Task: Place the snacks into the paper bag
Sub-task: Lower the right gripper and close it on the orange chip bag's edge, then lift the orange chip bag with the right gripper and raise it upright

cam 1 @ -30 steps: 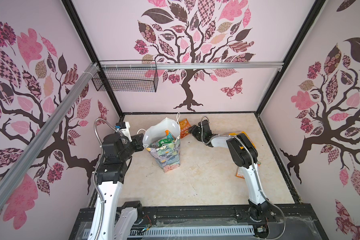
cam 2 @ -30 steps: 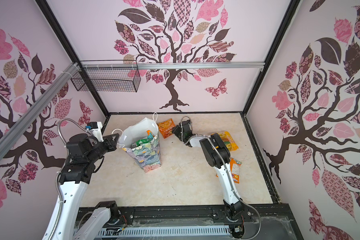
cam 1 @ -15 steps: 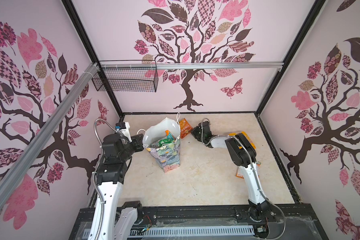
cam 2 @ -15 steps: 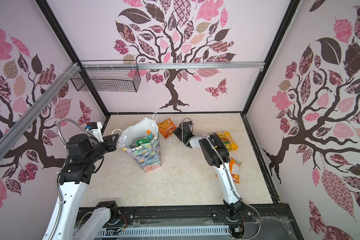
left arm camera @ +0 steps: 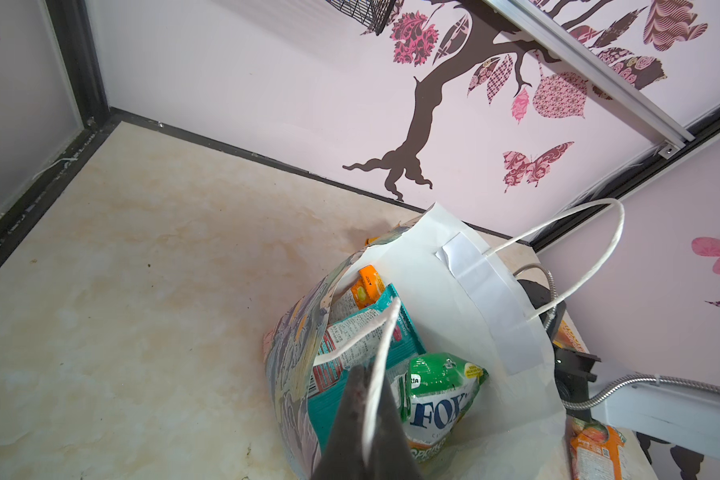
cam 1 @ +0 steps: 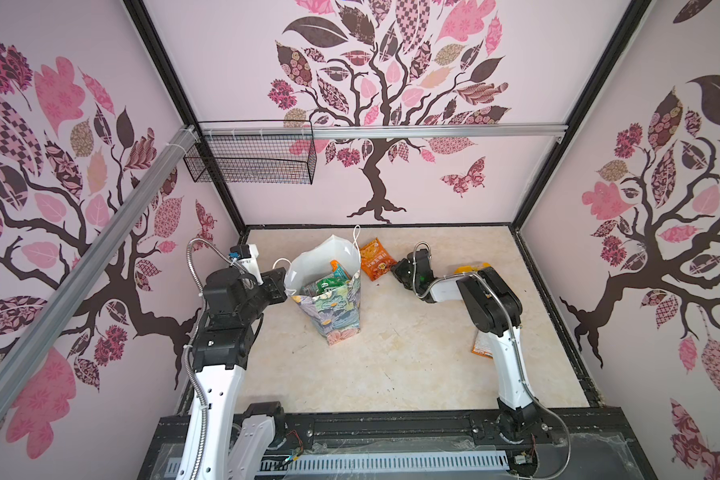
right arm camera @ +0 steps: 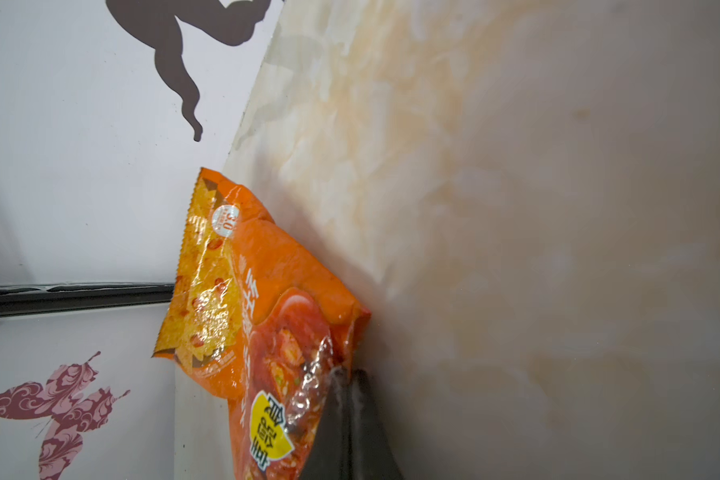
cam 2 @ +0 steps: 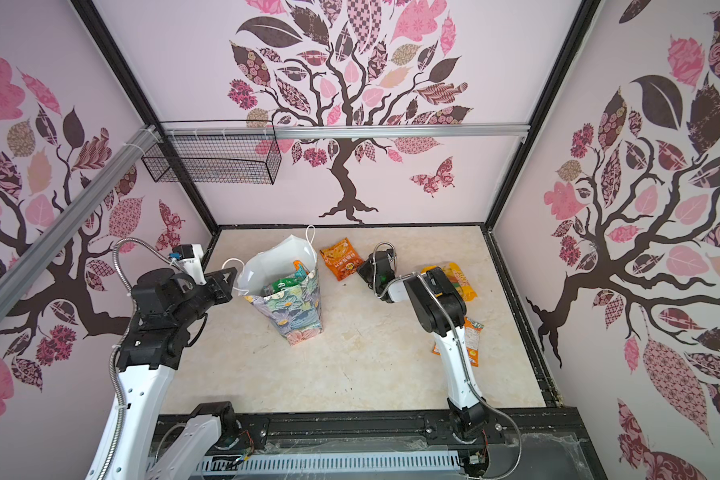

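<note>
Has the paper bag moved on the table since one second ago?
No. In both top views the paper bag stands where it stood, its base the same way in front of the painted tree trunk on the back wall.

Both grippers clamped, one on each side of the paper bag (cam 1: 338, 309).
The left arm (cam 1: 219, 345) stands upright and bends toward the bag's left side, where the left gripper (cam 1: 284, 286) pinches a white cord handle (left arm camera: 385, 332). The right arm (cam 1: 493, 309) folds at its elbow and reaches low to the bag's right, with the right gripper (right arm camera: 346, 376) closed on the edge of an orange packet (right arm camera: 262, 291).
</note>
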Controlling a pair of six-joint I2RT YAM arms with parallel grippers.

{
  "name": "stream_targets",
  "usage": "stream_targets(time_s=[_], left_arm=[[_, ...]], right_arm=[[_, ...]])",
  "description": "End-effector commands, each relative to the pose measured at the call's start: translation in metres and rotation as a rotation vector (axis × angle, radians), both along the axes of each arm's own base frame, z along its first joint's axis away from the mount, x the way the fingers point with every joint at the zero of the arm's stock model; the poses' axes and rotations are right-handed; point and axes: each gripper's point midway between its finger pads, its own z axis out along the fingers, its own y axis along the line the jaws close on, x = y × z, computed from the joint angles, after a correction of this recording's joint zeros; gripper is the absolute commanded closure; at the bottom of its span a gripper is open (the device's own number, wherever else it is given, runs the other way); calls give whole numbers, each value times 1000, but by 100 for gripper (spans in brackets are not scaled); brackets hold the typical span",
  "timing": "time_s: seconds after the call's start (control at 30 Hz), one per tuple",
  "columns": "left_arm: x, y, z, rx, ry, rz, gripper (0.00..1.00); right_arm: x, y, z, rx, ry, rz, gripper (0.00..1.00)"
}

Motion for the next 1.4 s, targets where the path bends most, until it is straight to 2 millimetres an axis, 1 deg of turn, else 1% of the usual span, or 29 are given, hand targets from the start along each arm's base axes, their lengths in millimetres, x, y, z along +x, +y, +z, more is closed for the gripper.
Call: stream_targets(time_s=[0.0, 0.13, 0.33, 0.4, 0.53, 0.67, 0.77, 0.87, 1.0, 1.27, 1.37], left_arm=[[-1, 1, 3, 5, -12, -2, 100], [-1, -2, 3, -2, -12, -13, 100], [-3, -2, 5, -2, -23, -12, 100], [-3, -1, 5, -2, -24, -8, 100], [-1, -1, 2, -3, -15, -10, 100], [0, -1, 1, -5, -8, -12, 100], [0, -1, 2, -7, -15, -11, 100], [0, -1, 2, -6, -19, -9, 100], [1, -1, 2, -4, -18, -8, 100], [2, -1, 0, -3, -10, -8, 100], [2, -1, -2, -4, -5, -8, 100]], right_arm=[[-5, -24, 46, -17, -74, -21, 100], [-25, -43, 58, -40, -75, -12, 100], [-44, -57, 70, -115, -67, 24, 100], [-50, -61, 72, -135, -62, 36, 100], [-61, -64, 68, -161, -35, 86, 100], [-77, -75, 74, -205, -13, 102, 100], [-91, -83, 83, -234, -33, 101, 100], [-98, -90, 98, -263, -66, 89, 100], [-102, -86, 119, -256, -116, 119, 100], [-106, -73, 145, -201, -199, 185, 100], [-107, -71, 154, -193, -223, 195, 100]])
